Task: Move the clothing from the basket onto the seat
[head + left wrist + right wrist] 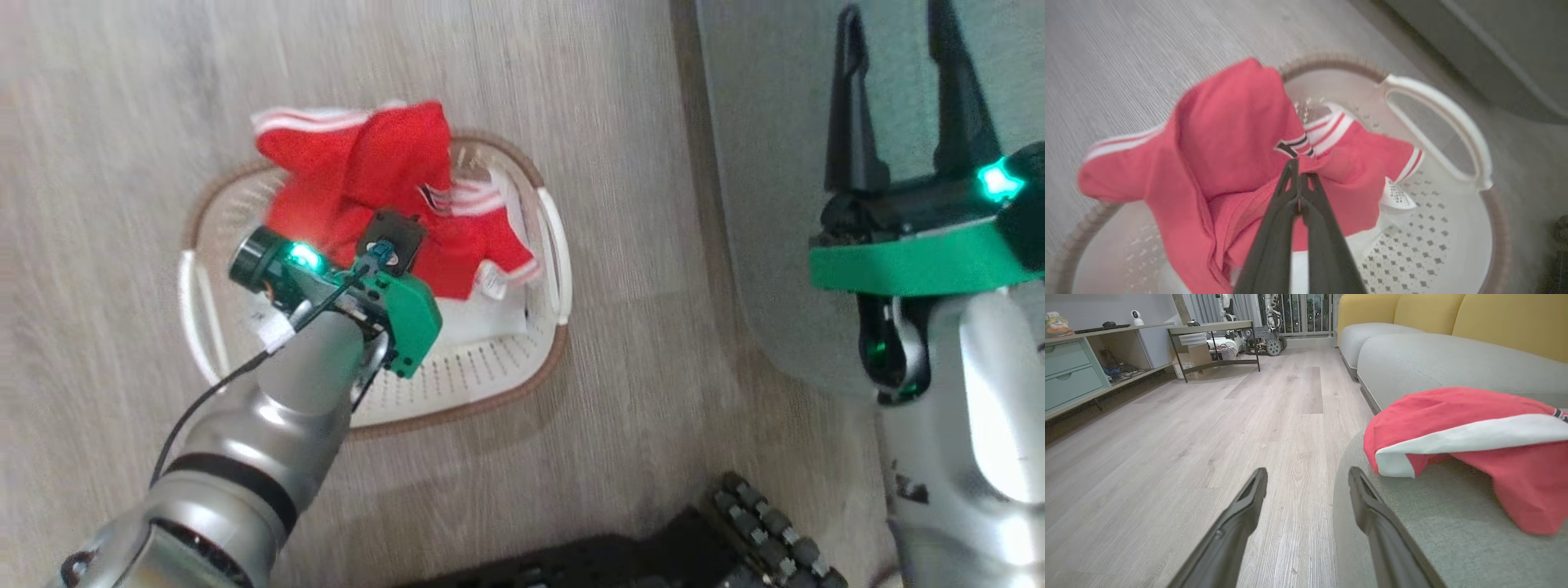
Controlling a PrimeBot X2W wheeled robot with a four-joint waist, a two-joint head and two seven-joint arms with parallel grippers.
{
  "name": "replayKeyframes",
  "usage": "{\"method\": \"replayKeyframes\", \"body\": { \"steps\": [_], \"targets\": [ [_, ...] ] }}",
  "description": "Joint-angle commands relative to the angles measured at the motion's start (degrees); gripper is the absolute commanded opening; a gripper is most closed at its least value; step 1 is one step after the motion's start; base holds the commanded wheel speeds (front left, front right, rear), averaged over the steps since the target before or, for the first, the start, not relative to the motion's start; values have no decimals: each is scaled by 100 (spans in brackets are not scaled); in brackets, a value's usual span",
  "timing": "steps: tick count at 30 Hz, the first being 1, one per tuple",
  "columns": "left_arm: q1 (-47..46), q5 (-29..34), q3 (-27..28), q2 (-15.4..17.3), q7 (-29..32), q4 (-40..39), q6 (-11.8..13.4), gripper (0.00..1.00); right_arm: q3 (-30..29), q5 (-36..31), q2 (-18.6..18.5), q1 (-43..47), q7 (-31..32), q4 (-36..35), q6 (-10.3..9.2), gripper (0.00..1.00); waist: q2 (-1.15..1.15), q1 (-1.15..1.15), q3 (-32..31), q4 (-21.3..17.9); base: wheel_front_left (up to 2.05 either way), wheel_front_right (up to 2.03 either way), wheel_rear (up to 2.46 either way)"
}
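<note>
My left claw [1299,173] is pinched shut on a fold of the clothing [1229,134], its two dark fingers pressed together right beside the white stripe trim and the dark-outlined logo. The garment hangs from that pinch above the basket [1474,134]. One sleeve spills over the basket's far rim and the rest droops inside toward the perforated bottom.

I judge the fabric light, thin and slick, with no stiffness at all. It will sag and swing from whatever point I hold, and a shallow nip could slide out. A bunched fold with several layers in it looks the safest hold, better than a single edge or a hem. A trailing sleeve could catch on the basket's handle, so I'd want everything above the rim before moving sideways.

My right claw [894,24] stands wide apart and holds nothing, well to the right of the basket over the edge of the seat [767,163]. On that seat, away from the basket, a second red garment [1453,404] with a white panel lies crumpled. The basket itself sits on the pale wood floor [122,204], just beside the seat.
</note>
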Motion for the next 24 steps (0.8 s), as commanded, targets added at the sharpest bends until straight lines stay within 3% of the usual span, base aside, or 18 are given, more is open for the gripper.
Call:
{"method": "replayKeyframes", "body": {
  "steps": [1,15,24],
  "targets": [
    [142,-88,144,24,-73,-226,-10,0,53,-64,12,225,-35,-95,-1,100,0,0,-531,162,0,0,0],
    [727,-508,956,216,-79,-2245,128,0,-167,-375,12,1038,-35,698,-1,100,0,0,-2525,557,0,0,0],
    [959,-746,1246,439,7,-2863,156,0,-124,-416,12,1528,-35,1123,-1,100,0,0,-3641,622,0,0,0]
  ]
}}
